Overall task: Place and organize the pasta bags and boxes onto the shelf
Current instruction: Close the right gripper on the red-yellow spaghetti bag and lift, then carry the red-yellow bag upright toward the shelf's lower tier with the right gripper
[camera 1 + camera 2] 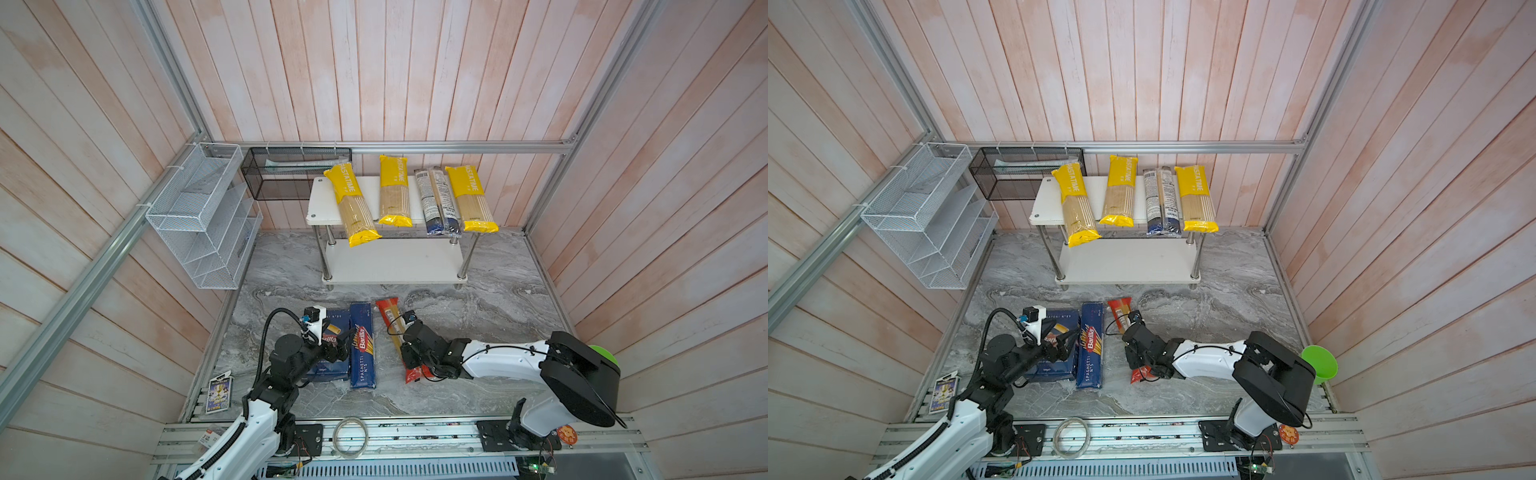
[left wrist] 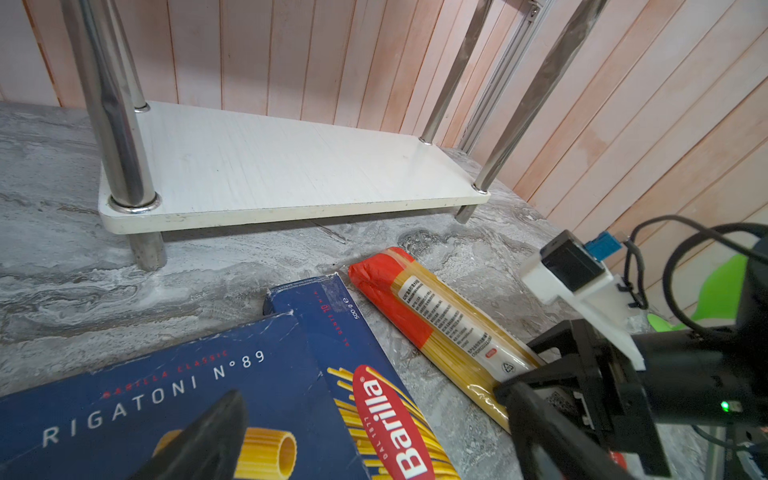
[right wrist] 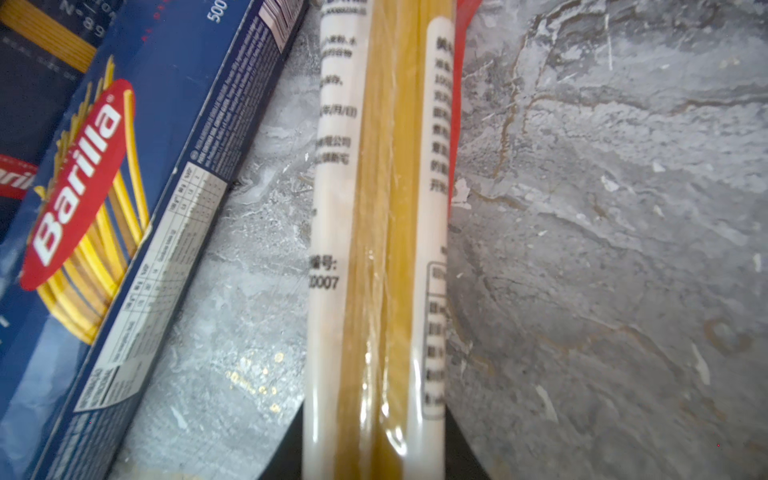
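The red-ended bag lies on the tabletop, on the near side of the shelf and right of the spaghetti box. The right pincer pinches it near its middle, likely so the long pack lifts level. The left pincer hangs spread above the rigatoni box, seemingly poised to take it. The shelf's lower tier is bare.

We take this for a robotics lab cell dressed up as a pantry. Pink plank wall panels sit in a bare aluminium frame. The marble-look tabletop ends at a slotted metal rail with two robot arms bolted to it. A white shelf and a wire-mesh organiser serve as props.
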### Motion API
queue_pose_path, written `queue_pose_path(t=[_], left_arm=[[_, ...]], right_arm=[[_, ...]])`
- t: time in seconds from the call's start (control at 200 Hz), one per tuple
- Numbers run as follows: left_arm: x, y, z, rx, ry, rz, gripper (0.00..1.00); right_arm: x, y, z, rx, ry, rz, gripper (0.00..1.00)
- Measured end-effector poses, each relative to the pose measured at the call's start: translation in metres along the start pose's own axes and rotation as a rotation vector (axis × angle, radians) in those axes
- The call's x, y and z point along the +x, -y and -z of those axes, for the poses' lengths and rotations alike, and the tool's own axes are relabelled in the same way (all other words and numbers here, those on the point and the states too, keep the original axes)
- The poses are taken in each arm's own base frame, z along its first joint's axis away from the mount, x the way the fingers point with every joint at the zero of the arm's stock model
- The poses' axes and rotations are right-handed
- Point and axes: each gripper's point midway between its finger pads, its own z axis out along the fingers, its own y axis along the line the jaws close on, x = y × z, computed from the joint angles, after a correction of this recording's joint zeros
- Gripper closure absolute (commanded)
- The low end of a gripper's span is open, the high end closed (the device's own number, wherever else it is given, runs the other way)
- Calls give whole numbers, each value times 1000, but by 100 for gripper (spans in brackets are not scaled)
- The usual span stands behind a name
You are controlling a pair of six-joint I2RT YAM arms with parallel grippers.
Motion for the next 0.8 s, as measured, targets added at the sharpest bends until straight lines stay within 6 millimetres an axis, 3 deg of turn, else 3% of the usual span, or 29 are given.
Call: queue_pose_path(t=[0.565,0.8], left_arm=[[2,5,-1,31,-12,-2,0],[3,5,-1,32,-13,-2,0]], right_arm=[[-13,8,31,25,39,-11,91],[-30,10,52,8,99,-34,93]])
